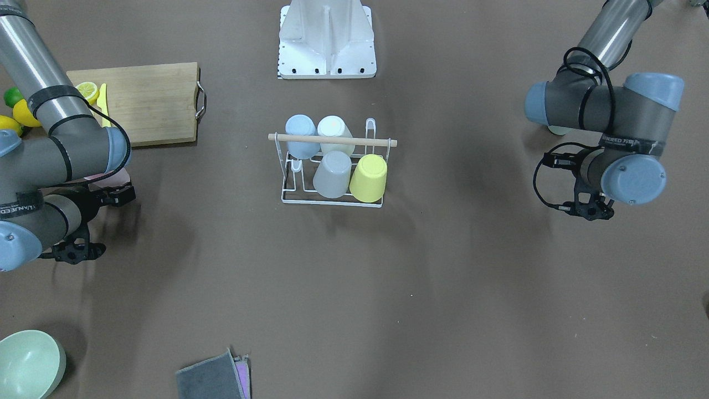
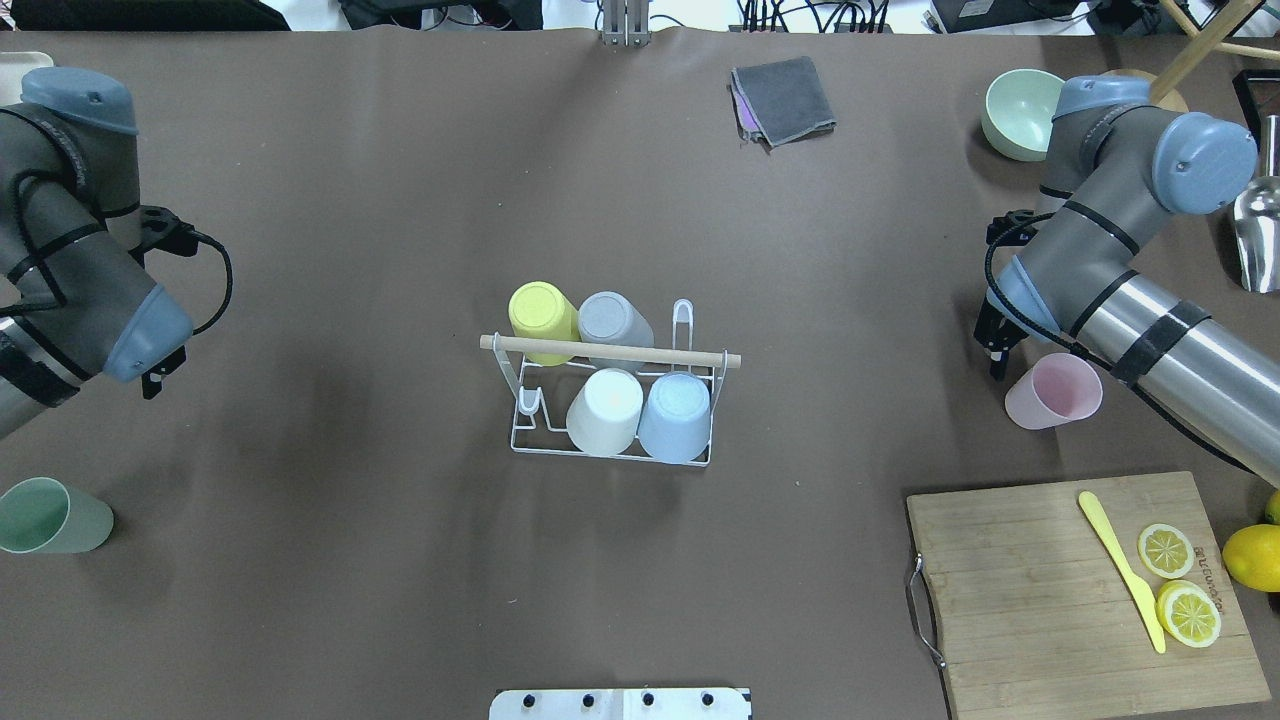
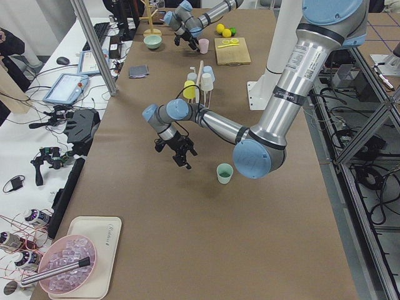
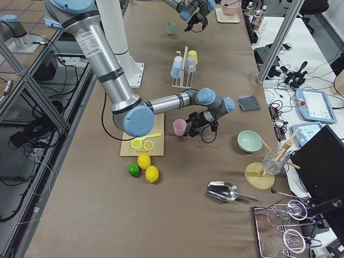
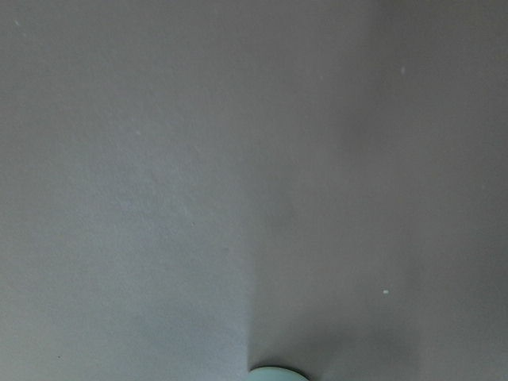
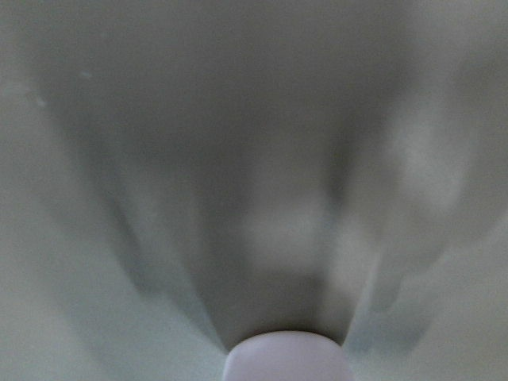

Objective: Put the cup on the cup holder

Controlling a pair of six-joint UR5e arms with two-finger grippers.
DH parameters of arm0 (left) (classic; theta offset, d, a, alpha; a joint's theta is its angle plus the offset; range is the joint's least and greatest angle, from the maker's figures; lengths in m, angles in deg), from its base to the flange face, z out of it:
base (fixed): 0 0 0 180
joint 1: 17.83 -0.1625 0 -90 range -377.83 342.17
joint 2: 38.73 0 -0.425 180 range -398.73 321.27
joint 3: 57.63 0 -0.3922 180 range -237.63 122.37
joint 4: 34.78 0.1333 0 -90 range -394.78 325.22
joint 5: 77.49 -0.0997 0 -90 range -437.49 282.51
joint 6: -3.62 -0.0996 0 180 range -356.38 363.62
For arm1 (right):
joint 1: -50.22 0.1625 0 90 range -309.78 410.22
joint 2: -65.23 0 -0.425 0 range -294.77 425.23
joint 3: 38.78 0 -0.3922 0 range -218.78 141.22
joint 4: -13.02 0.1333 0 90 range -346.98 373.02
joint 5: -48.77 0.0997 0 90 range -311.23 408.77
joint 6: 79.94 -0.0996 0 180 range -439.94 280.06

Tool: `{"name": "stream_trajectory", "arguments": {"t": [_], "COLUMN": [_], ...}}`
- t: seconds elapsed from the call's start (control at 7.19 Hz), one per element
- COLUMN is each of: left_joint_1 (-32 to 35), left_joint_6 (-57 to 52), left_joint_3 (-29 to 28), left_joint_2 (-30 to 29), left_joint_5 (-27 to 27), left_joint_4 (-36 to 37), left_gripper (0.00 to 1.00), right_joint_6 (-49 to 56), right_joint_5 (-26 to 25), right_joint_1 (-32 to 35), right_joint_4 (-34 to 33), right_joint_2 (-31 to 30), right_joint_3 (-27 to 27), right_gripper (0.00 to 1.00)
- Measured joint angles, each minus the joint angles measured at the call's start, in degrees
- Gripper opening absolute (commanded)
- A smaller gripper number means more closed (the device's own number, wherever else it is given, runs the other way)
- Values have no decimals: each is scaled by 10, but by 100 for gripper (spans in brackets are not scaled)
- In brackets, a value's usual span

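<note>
At the middle of the brown surface (image 2: 350,250) stands a small white wire cup holder (image 2: 610,351) with a light wooden rod handle across its top. Four plastic cups hang upside down on its pegs: a yellow cup (image 2: 542,318) and a grey cup (image 2: 612,325) in the far row, a cream-white cup (image 2: 606,410) and a pale blue cup (image 2: 676,415) in the near row. Two pegs are bare (one near left, one far right). A pink plastic cup (image 2: 1052,392) stands upright well to the right of the holder, with the right claw (image 2: 997,362) just beside it on its far left side; that claw is spread open, and its wrist view is a blur with a pink rim at the bottom edge. A pale green plastic cup (image 2: 52,515) stands upright at the near left, apart from the left claw (image 2: 152,380), which hangs farther off over bare surface; it is spread open too. A wooden cutting board (image 2: 1020,600) with lemon slices lies near right, and a folded grey cloth (image 2: 790,100) lies at the far edge.
</note>
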Motion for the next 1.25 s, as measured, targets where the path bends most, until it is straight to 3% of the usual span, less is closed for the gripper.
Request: {"name": "stream_trajectory", "arguments": {"t": [0.7,1.25], "left_joint_1": [-46,-70], "left_joint_6": [-16,-22], "left_joint_3": [53,77], "left_joint_2": [45,79], "left_joint_5": [-5,-31], "left_joint_4": [24,20], "left_gripper": [98,98], "right_joint_6": [27,27], "right_joint_5": [0,0], "right_joint_1": [-12,-15], "right_joint_4": [-27,-43], "right_joint_2": [-2,-7], "right_joint_3": [-2,-5], "right_gripper": [95,67]}}
